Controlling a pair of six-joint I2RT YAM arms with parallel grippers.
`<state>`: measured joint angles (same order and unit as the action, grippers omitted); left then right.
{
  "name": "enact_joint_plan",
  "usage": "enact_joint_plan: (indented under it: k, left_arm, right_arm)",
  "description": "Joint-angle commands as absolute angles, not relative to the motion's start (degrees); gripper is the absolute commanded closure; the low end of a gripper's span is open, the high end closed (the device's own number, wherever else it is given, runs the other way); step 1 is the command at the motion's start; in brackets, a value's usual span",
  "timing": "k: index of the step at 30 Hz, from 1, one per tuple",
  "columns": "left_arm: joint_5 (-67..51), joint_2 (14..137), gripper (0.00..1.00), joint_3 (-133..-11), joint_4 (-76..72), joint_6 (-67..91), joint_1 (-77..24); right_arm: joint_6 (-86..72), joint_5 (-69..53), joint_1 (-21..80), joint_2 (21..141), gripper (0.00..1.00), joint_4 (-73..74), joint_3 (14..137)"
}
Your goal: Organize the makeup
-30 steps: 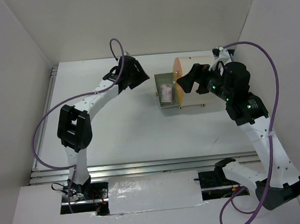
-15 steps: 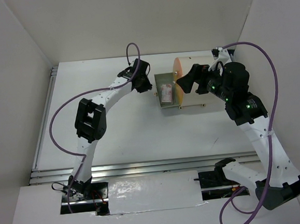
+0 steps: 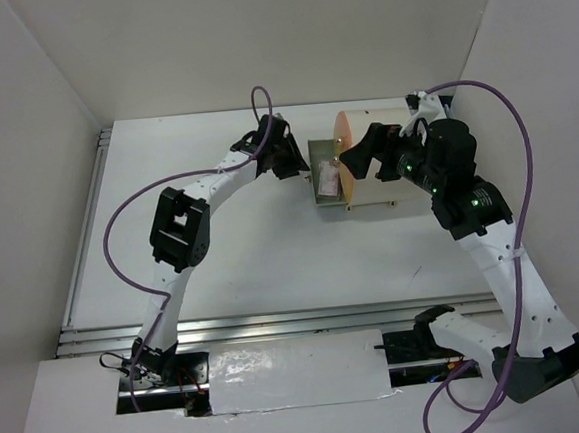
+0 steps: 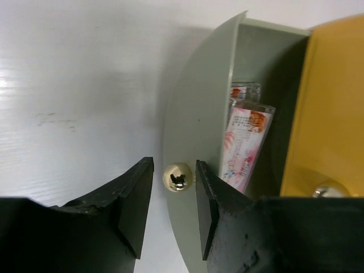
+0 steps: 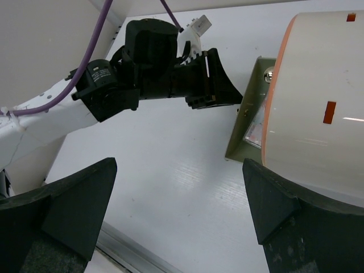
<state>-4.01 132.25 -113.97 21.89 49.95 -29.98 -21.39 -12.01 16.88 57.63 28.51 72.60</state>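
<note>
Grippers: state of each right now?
Left gripper: part open, jaws straddling the drawer knob, not clamped on it.
Right gripper: wide open, holding nothing.

The only makeup I can see sits inside the open drawer (image 4: 193, 114). A flat white-and-pink packet (image 4: 247, 148) with a reddish print lies face up and a little askew, close behind the drawer's front wall. Touching it from behind is a second packet (image 4: 245, 90), clear-wrapped and mostly hidden. From overhead I make out just a pink patch.

Grey-green drawer (image 4: 193, 131), pink-white patterned packet (image 4: 247, 145)
</note>
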Motion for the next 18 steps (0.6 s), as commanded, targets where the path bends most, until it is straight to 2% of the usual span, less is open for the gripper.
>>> enact_joint_plan:
  k: [1,18]
  left_arm:
    - [-9.0,133.4,0.52,-114.1,15.1,52.4,-30.2]
    - [-16.2,138.3,0.48,-111.0,2.3,60.7,-31.5]
  right_arm:
    - [-21.0,-11.6,17.1,57.7,0.00,24.8,72.2]
    - [-21.0,-10.5,17.0,58.2,0.00,24.5,72.0]
